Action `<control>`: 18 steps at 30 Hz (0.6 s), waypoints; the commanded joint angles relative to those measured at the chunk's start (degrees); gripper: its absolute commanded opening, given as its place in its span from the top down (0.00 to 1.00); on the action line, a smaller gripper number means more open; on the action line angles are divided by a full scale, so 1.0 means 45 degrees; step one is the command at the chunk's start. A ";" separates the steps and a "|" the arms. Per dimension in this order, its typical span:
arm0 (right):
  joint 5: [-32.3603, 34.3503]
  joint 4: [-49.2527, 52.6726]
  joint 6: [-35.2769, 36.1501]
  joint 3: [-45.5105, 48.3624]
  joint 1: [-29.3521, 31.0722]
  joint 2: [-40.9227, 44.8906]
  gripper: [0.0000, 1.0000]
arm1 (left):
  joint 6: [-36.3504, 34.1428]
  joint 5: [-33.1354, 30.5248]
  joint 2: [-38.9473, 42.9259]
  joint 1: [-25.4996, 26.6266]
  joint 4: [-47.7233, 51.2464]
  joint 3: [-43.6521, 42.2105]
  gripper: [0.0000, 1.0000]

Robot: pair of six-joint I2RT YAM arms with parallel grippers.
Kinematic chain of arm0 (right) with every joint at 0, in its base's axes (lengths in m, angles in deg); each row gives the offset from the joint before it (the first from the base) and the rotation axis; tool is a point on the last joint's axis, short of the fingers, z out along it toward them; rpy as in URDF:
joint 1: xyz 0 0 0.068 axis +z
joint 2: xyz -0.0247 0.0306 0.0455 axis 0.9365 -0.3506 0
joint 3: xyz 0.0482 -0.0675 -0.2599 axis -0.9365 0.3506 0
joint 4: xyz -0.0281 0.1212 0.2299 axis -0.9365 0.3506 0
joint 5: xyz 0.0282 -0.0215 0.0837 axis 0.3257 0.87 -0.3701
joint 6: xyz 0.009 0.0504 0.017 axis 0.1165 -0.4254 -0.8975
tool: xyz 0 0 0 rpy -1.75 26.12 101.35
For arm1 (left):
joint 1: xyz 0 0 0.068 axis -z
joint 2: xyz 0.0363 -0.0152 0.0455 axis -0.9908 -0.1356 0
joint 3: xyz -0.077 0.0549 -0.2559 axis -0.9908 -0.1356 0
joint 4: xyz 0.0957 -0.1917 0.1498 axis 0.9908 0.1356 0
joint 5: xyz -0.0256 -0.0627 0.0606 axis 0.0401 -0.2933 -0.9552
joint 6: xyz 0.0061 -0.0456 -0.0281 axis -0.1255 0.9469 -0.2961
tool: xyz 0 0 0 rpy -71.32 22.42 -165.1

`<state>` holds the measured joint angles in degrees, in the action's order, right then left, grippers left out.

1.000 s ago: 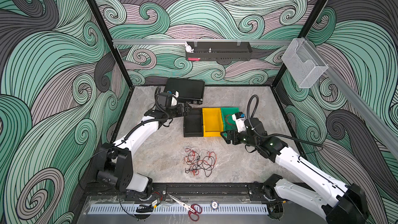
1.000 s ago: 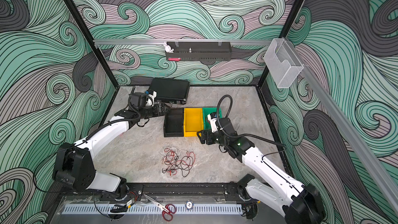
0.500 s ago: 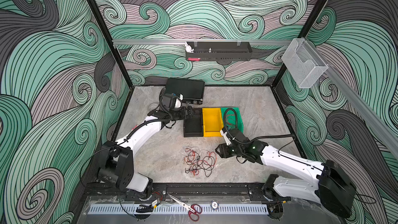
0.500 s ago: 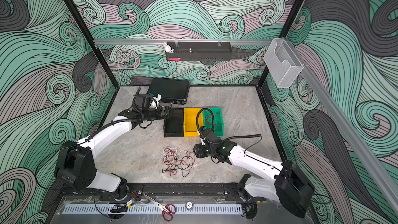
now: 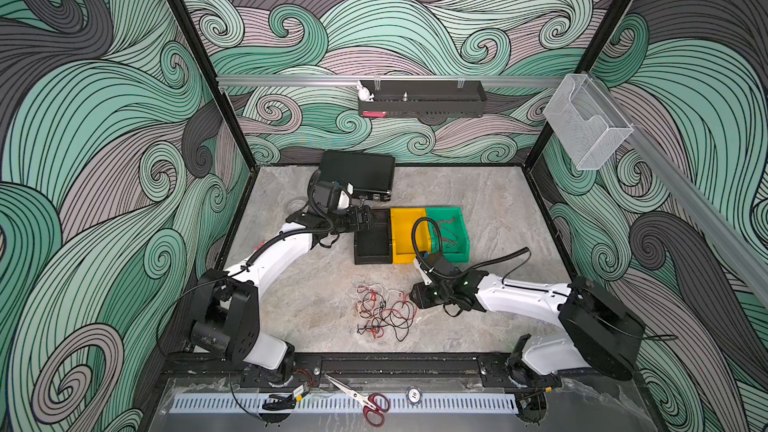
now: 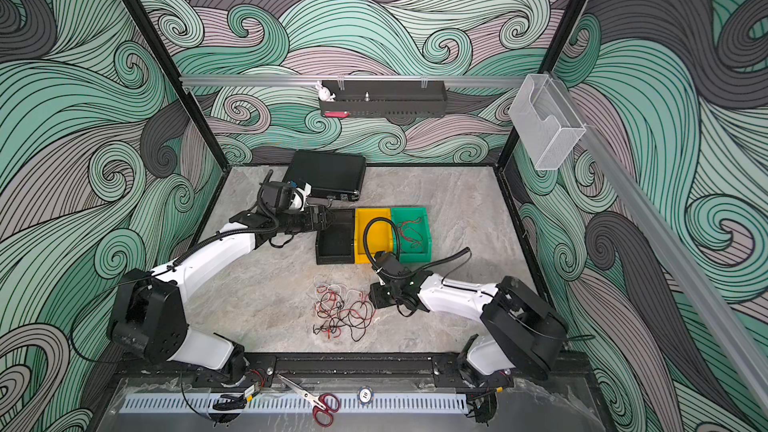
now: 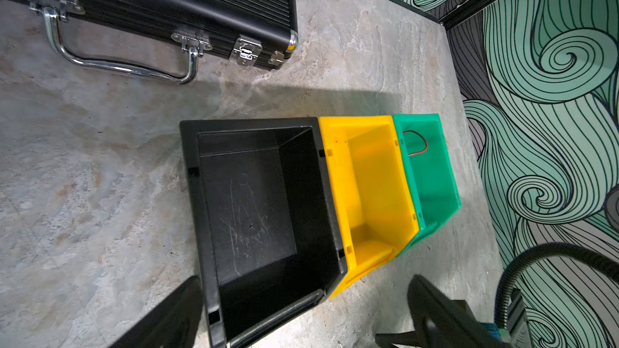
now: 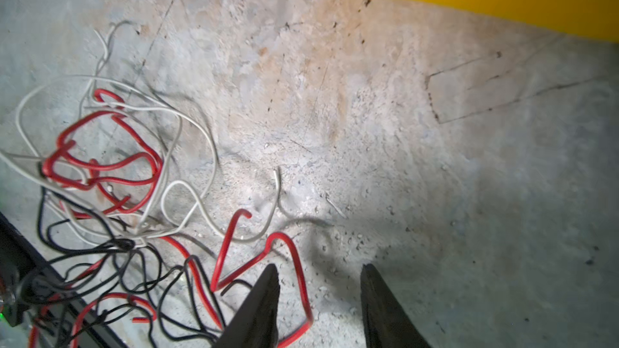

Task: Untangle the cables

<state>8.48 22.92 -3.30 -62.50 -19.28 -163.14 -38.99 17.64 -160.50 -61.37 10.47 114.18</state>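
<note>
The cables (image 5: pixel 384 311) lie as one tangle of thin red, black and white wires on the stone floor in front of the bins, seen in both top views (image 6: pixel 343 309). My right gripper (image 5: pixel 411 299) sits low at the tangle's right edge. In the right wrist view its jaws (image 8: pixel 318 271) stand apart, with one bend of a red cable (image 8: pixel 298 262) lying between them, not clamped. My left gripper (image 5: pixel 370 218) hovers open at the black bin's (image 7: pixel 191 175) left rim, holding nothing (image 7: pixel 304 281). Another red cable (image 7: pixel 417 143) lies inside the green bin (image 5: pixel 459 218).
Black bin (image 5: pixel 358 243), yellow bin (image 5: pixel 405 218) and green bin stand side by side mid-table. A black case (image 5: pixel 357 172) with a metal handle lies behind them. Red-handled scissors (image 5: pixel 365 398) and a chip (image 5: pixel 413 394) rest on the front ledge.
My right arm swung from beside the bins down to the tangle's right edge, and its jaws narrowed. My left gripper shifted slightly right, toward the black bin, still open.
</note>
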 commanded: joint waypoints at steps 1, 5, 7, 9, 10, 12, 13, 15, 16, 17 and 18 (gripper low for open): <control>-0.0108 -0.0502 -0.0125 0.0123 0.0163 -0.0263 0.66 | -0.0013 0.0169 -0.0208 0.0079 0.0367 0.0612 0.03; -0.0081 -0.0608 -0.0134 0.0091 0.0193 -0.0374 0.84 | -0.0059 0.0192 -0.0226 0.0091 0.0367 0.0611 0.03; 0.0013 -0.0652 -0.0104 0.0133 0.0213 -0.0274 0.91 | -0.0077 0.0189 -0.0239 0.0096 0.0363 0.0611 0.03; 0.0074 -0.0612 -0.0043 0.0142 0.0207 -0.0057 0.95 | -0.0158 0.0289 -0.0243 0.0095 0.0416 0.0665 0.03; 0.0154 -0.0573 -0.0007 0.0119 0.0213 0.0056 0.96 | -0.0243 0.0414 -0.0220 0.0098 0.0455 0.0716 0.03; 0.0268 -0.0425 0.0109 0.0075 0.0210 0.0371 0.97 | -0.0370 0.0654 -0.0150 0.0105 0.0535 0.0844 0.03; 0.0341 -0.0346 0.0193 0.0031 0.0208 0.0557 0.97 | -0.0417 0.0687 -0.0081 0.0152 0.0577 0.0864 0.03; 0.0517 -0.0060 0.0354 -0.0096 0.0208 0.0906 0.97 | -0.0456 0.0583 0.0005 0.0241 0.0608 0.0929 0.03; 0.0621 0.0062 0.0475 -0.0157 0.0213 0.1088 0.97 | -0.0422 0.0542 0.0013 0.0317 0.0729 0.1049 0.03; 0.0749 0.0145 0.0569 -0.0187 0.0195 0.1249 0.97 | -0.0364 0.0551 -0.0004 0.0369 0.0997 0.1261 0.04; 0.0877 0.0244 0.0665 -0.0237 0.0191 0.1408 0.97 | -0.0339 0.0625 -0.0042 0.0444 0.1369 0.1558 0.05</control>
<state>9.77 21.78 -2.27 -62.41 -18.58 -158.90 -39.97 19.17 -161.22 -60.41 12.79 117.30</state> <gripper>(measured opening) 0.051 0.957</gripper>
